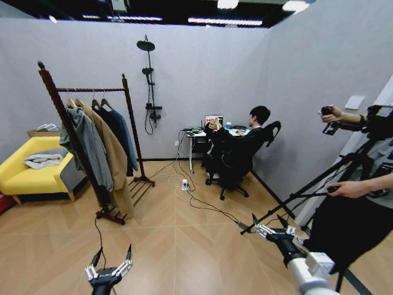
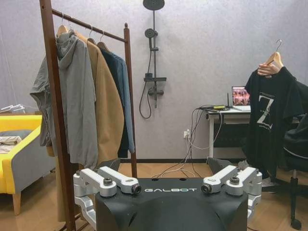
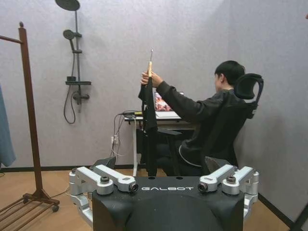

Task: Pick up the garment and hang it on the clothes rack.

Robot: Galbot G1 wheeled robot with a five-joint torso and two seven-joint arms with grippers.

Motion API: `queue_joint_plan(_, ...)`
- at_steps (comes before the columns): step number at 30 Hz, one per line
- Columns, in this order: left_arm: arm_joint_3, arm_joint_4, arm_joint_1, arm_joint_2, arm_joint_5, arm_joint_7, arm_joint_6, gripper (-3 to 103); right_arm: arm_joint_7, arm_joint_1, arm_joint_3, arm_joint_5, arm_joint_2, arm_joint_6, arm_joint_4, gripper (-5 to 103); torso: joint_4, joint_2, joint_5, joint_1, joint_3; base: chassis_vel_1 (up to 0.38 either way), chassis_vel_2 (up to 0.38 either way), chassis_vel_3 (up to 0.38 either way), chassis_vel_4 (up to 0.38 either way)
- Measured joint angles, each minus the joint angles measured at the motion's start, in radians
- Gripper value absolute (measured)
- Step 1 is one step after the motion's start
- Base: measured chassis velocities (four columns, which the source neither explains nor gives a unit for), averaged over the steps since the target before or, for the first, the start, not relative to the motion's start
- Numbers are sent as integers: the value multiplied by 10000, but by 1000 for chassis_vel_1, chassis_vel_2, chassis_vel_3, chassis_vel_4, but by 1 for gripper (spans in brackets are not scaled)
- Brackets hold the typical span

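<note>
1. A seated person's hand is holding the garment, soft black cloth with a white print, by its pale wooden hanger at the far desk.
2. The clothes rack, dark turned wood with knob finials, is standing far left.
3. The left gripper and right gripper are hovering low and near, metal fingers spread wide, grasping nothing.

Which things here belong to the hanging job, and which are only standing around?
Belong to the job:
- garment, held up on its hanger by a seated person's hand
- clothes rack
- left gripper and right gripper, both open, low over the floor

Just around:
- yellow sofa
- shower fixture
- desk with laptop
- tripod
</note>
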Motion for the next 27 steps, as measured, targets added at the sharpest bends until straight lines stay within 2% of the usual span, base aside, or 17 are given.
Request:
queue_joint_plan(2,1,0,0,0,0,1,0,100,-377,337,-361,-263,-133,878,-864,100,-1,-1,5,0,0,0,0,0,0)
queue_joint_plan(3,1,0,0,0,0,1,0,100,-377,337,-361,-263,-133,878,-864,100,-1,-1,5,0,0,0,0,0,0)
queue_joint_plan(4,0,0,0,0,0,0,1,100,-720,337,-474,-146,-314,937,-843,100,1,-1,8,1,1,0,0,0,0)
queue_joint_plan(6,0,0,0,0,0,2,0,100,-823,170,-548,78,-387,530,-407,100,-2,0,-4,0,0,0,0,0,0)
queue_joint_plan(10,0,0,0,0,0,2,0,100,-787,142,-544,99,-338,287,-153,100,-2,0,0,0,0,0,0,0,0)
queue_joint_plan(19,0,0,1,0,0,2,0,100,-632,114,-401,199,-324,206,-26,100,-1,1,2,-3,-1,-8,7,7,-7)
queue_joint_plan(27,0,0,1,0,0,1,0,100,-554,185,-321,264,-244,247,-201,100,0,0,1,-1,0,-130,135,138,-118)
